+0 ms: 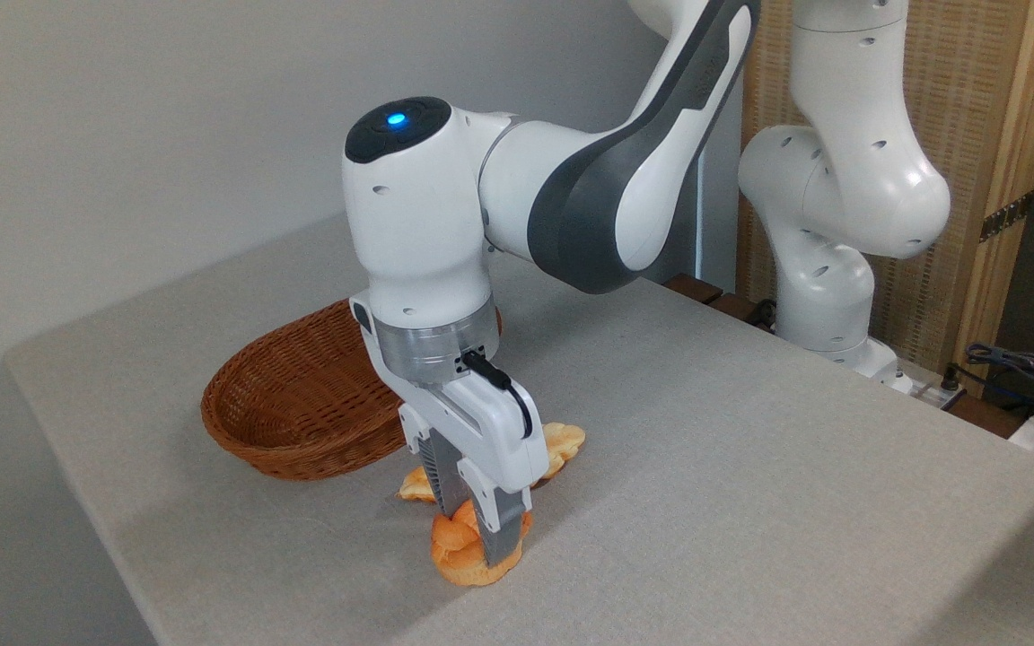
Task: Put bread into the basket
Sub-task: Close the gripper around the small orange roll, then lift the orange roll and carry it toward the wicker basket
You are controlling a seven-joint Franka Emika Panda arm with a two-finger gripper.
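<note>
Bread (pixel 463 552): small orange-golden bun with a knotted top, sitting on the grey tabletop (pixel 750 467) near its front edge. Judged light and soft: crust likely gives under pressure, so a firm squeeze could dent or tear it. The knotted top is uneven, so the rounded flanks at mid-height look like the better place to take hold, one finger on each side, with only enough force to lift.

Pincer (pixel 479 543): pointing straight down, fingers lowered onto the bun. One finger shows in front of the bun, the other is set behind it, and the bun sits between them at fingertip height. They are not yet closed against its sides, bun still resting on the tabletop. Grip would be low on the body, close to the base. How deep the far finger will bite cannot be told from this angle.

Basket (pixel 302 404): brown wicker, oval, shallow, lying behind and to the left of the bun, near but not touching. Its right end is hidden behind the robot's wrist. Nothing seen inside the visible part.

Flat bread (pixel 562 444): a paler, flatter piece lying just behind the bun, between it and the basket, mostly covered by the pincer. Not the target.

Bun not yet lifted; it must rise above the basket rim.
</note>
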